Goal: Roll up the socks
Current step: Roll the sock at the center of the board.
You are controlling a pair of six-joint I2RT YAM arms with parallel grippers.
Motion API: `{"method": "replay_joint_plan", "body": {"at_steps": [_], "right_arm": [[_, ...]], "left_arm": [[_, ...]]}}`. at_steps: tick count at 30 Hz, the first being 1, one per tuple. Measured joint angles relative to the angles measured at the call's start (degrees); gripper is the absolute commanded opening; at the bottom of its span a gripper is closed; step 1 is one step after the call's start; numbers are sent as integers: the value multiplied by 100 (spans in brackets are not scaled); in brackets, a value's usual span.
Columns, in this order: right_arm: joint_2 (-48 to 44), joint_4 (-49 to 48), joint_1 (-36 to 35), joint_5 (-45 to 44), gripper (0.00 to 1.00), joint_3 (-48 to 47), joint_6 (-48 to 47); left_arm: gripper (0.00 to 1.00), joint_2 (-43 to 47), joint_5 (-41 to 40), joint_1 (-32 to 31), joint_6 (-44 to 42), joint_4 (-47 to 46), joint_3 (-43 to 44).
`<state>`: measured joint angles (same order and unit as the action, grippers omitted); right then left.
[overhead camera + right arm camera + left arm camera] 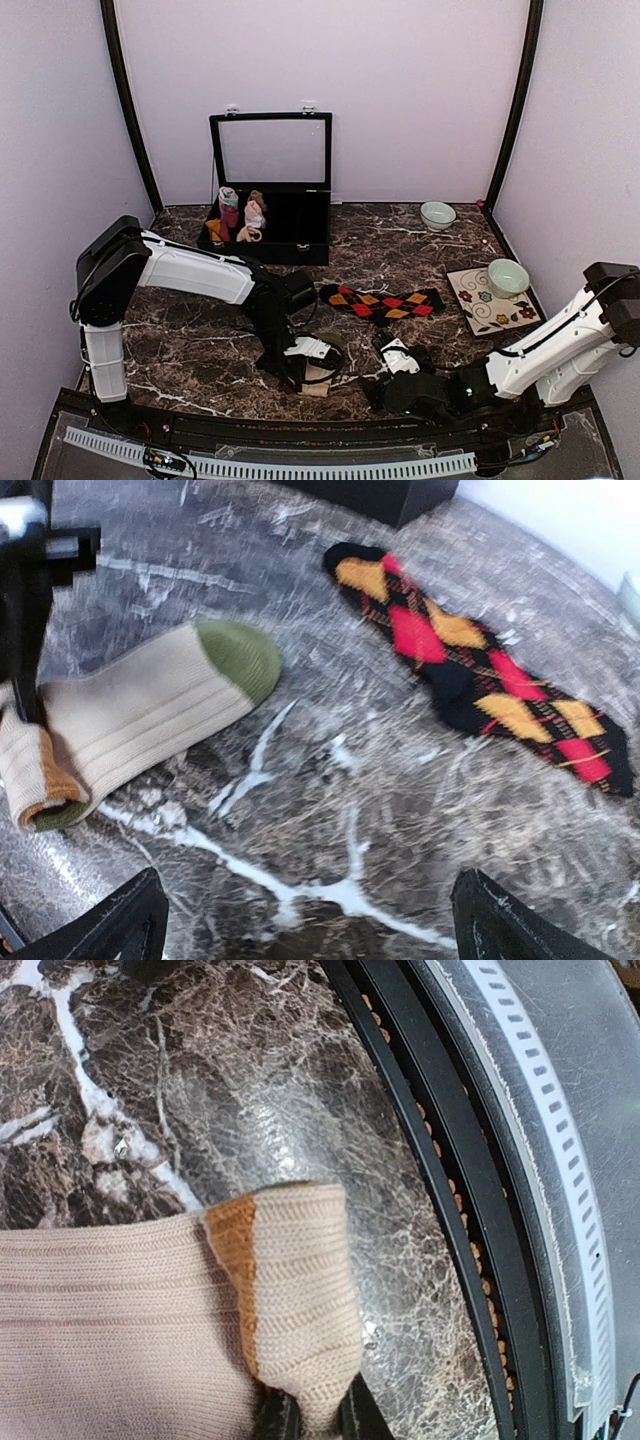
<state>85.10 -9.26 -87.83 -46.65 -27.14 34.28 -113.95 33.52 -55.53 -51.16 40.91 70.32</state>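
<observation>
The cream sock (140, 715), ribbed with a green toe and an orange band, lies near the table's front edge (318, 381). Its end is folded over, and my left gripper (310, 1422) is shut on that cream fold (295, 1290), low over the marble. In the top view the left gripper (303, 372) is at the sock's front end. The black argyle sock (382, 302) with red and orange diamonds lies flat behind, also seen in the right wrist view (480, 670). My right gripper (315, 925) stands wide open just above bare marble, right of the cream sock (388, 375), holding nothing.
An open black box (290, 245) at the back holds small sock rolls (240, 215). A pale bowl (437, 214) sits back right; another bowl (507, 277) rests on a floral tile (480, 305). The black rail (450, 1190) of the table's front edge runs close to the left gripper.
</observation>
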Motion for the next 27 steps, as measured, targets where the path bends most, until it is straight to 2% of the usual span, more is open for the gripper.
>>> {"method": "replay_joint_plan", "body": {"at_steps": [3, 6, 9, 12, 15, 17, 19, 20, 21, 22, 27], "right_arm": [[-439, 37, -118, -483, 99, 280, 96], [-883, 529, -96, -1019, 99, 494, 1019], [-1412, 839, 210, -1121, 99, 774, 1722], [-2061, 831, 560, -1003, 99, 1158, 1788], [-2542, 723, 796, -769, 99, 1305, 1475], [-2660, 398, 990, -363, 85, 1303, 1119], [-2586, 116, 1290, 103, 62, 1259, 824], [-2439, -83, 1394, 450, 40, 1196, 713], [-2361, -170, 1615, 608, 13, 1165, 590], [-2225, -315, 1773, 844, 0, 1121, 494], [-1314, -1049, 2428, 2149, 0, 741, 321]], "left_arm": [[3, -125, 131, 31, 66, 142, 127], [2, -164, 197, 42, 131, 170, 155], [2, -166, 208, 42, 219, 162, 155], [1, -168, 210, 42, 284, 155, 153], [1, -168, 214, 42, 369, 136, 146], [1, -164, 236, 42, 431, 101, 122], [1, -160, 271, 44, 522, 63, 92], [1, -155, 310, 52, 573, 31, 68], [1, -153, 358, 66, 632, 0, 44], [1, -153, 400, 83, 675, -28, 26], [1, -140, 647, 188, 887, -203, -122]]}}
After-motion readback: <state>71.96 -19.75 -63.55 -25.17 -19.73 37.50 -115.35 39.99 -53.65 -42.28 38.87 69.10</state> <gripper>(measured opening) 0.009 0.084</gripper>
